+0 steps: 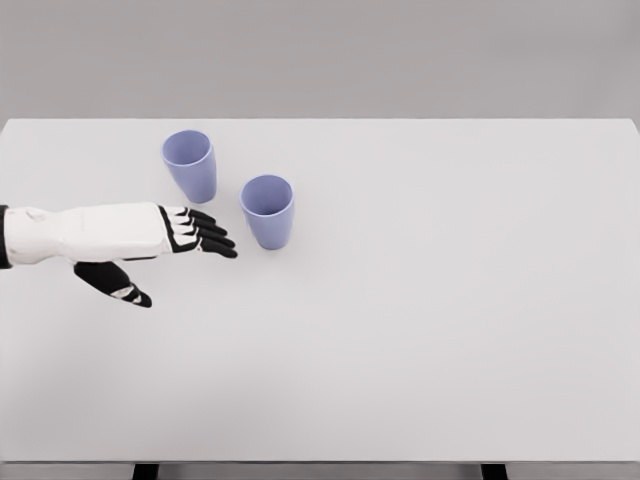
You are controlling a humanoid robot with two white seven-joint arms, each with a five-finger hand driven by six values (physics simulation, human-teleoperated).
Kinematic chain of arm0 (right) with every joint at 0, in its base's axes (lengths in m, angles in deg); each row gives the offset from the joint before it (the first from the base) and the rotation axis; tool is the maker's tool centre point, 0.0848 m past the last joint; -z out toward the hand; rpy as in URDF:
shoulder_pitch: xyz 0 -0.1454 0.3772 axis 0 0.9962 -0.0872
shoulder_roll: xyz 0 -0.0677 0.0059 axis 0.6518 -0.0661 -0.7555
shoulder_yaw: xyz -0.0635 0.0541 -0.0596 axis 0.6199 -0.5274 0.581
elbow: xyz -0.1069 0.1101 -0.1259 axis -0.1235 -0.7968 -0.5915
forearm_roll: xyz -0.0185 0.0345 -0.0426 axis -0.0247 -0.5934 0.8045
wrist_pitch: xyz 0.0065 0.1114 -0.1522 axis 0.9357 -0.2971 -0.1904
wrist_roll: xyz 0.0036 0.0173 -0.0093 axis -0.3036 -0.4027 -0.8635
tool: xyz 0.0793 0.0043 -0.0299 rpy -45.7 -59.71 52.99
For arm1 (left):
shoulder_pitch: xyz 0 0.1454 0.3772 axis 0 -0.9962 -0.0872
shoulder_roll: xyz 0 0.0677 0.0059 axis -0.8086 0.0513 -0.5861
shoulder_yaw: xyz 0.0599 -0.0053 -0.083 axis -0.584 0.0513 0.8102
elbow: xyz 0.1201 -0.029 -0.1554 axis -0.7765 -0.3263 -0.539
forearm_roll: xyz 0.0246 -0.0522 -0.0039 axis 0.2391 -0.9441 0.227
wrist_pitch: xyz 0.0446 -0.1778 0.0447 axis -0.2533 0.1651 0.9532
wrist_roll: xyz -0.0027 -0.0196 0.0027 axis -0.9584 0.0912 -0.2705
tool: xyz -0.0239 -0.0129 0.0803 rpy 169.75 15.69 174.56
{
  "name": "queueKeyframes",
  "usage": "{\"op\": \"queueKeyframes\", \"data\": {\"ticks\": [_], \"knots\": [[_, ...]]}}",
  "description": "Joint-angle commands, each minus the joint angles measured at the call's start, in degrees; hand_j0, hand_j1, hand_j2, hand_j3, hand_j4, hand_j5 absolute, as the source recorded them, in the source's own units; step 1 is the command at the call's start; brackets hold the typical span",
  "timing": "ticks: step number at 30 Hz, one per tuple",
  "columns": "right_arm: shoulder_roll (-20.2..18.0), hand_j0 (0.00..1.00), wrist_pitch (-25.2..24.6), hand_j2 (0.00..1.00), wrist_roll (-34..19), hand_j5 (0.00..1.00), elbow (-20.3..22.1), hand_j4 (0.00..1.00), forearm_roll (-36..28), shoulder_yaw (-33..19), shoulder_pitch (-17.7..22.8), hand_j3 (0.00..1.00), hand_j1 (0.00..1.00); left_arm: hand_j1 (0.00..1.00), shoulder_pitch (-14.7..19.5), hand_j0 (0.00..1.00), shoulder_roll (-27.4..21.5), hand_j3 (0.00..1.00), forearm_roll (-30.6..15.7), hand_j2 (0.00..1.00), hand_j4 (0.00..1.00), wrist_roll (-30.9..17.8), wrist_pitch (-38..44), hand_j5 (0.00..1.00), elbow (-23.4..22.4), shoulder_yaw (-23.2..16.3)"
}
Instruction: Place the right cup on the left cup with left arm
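— Two cups upright on the table (450, 330): left cup (190, 165), right cup (267, 211), apart.
— And the left hand (160, 245)?
— Fingers spread, empty, beside the right cup; forearm cut off by the frame edge.

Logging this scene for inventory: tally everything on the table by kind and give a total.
Lavender cups: 2, the left cup and the right cup, both upright and apart
Total on the white table: 2
The left hand hovers open beside the right cup, holding nothing.
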Motion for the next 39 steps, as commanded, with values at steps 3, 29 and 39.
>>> {"op": "queueKeyframes", "data": {"ticks": [3, 29, 39], "knots": [[0.0, 1.0, 0.0, 1.0, -0.01, 1.0, -0.03, 1.0, 0.08, 0.05, 0.0, 1.0, 1.0, 1.0, 3.59, 1.0, 0.25, 1.0, -0.65, 1.0, 1.0, -0.03, 0.14, 1.0, -3.73, -0.67], [0.0, 1.0, 0.0, 1.0, -0.01, 1.0, -0.03, 1.0, 0.08, 0.13, 0.0, 1.0, 1.0, 1.0, 16.61, 1.0, 17.13, 1.0, -3.19, 1.0, 1.0, 4.72, 0.59, 1.0, -21.84, -10.42], [0.0, 1.0, 0.0, 1.0, -0.01, 1.0, -0.03, 1.0, -0.01, 0.13, 0.0, 1.0, 1.0, 1.0, 18.02, 1.0, 19.5, 1.0, 0.94, 1.0, 1.0, 4.54, 1.3, 1.0, -20.7, -13.85]]}}
